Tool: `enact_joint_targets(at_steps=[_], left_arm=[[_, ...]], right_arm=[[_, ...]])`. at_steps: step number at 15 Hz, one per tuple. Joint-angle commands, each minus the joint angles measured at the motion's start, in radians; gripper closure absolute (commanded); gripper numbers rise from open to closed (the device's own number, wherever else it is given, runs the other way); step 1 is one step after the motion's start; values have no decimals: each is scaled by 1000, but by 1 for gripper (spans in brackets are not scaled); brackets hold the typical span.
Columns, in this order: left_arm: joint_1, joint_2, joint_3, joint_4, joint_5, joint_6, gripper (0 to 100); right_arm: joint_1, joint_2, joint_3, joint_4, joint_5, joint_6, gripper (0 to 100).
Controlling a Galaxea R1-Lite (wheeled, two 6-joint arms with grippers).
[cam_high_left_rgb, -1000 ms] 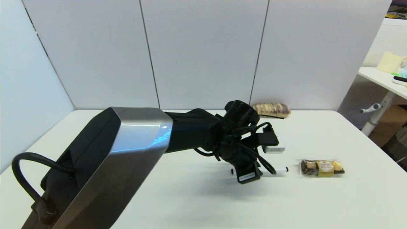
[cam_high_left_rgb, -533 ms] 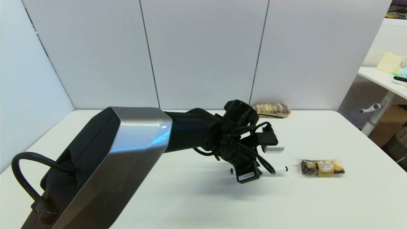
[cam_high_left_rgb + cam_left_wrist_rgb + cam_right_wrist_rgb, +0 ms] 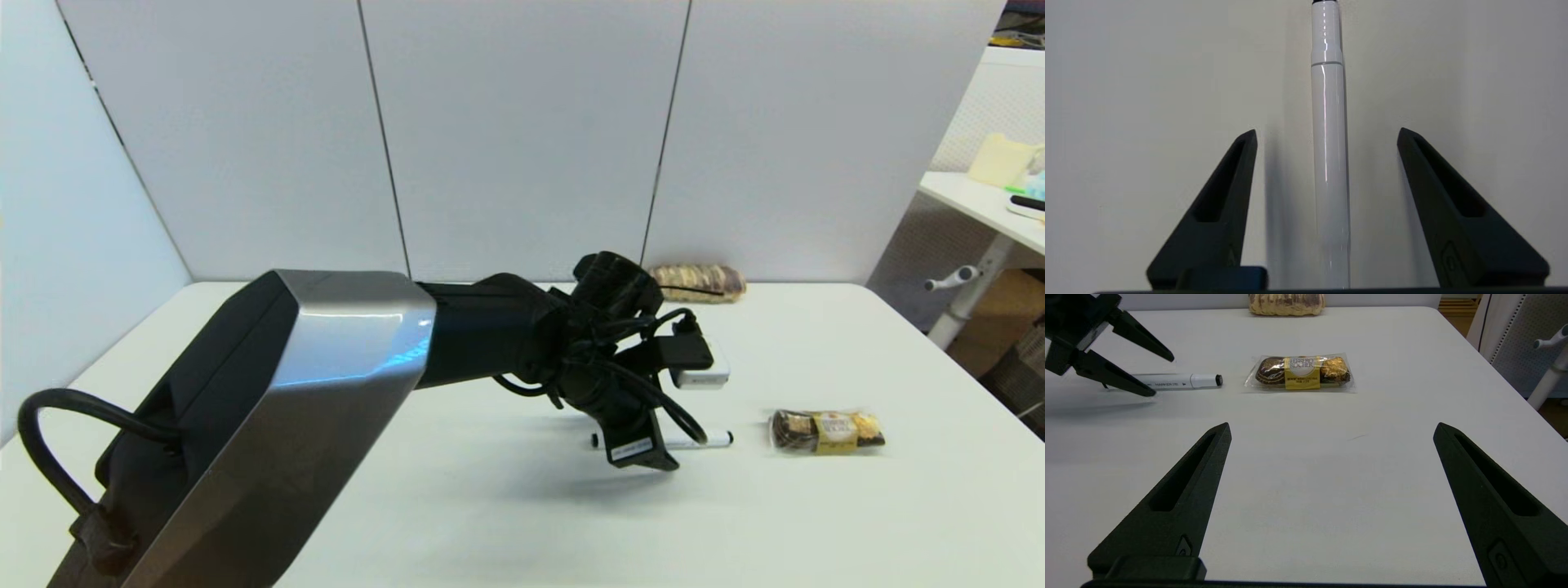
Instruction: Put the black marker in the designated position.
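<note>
The black marker (image 3: 707, 439) (image 3: 1329, 143) (image 3: 1175, 381), a white barrel with black tips, lies flat on the white table, right of centre. My left gripper (image 3: 651, 457) (image 3: 1327, 132) (image 3: 1162, 375) is open and points down over it, one finger on each side of the barrel with a gap to both. In the head view the wrist hides the marker's middle. My right gripper (image 3: 1331, 424) is open and empty, low over the table nearer me, and out of the head view. The designated position has no visible mark on the tabletop.
A clear packet of gold-wrapped chocolates (image 3: 826, 430) (image 3: 1300, 371) lies just right of the marker's tip. A wrapped bread loaf (image 3: 698, 282) (image 3: 1286, 302) sits at the far edge by the wall. The table's right edge (image 3: 1502, 375) is close by.
The left arm has barely moved. The marker's visible right end now sits a little further left and lower, slightly farther from the chocolates.
</note>
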Motion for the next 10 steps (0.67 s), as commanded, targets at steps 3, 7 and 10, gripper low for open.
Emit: enact_joint_targets(at_steps=[3,7,10], left_arm=[[44,-323,46,200,41,-3,0],[119,-729,399,132,81,-87,0],[148,-1105,765,-17,207,-248,0]], right_arm=[[-1,1,0,0,0,0,0],[1,1,0,0,0,0,0],[-1,1,0,0,0,0,0]])
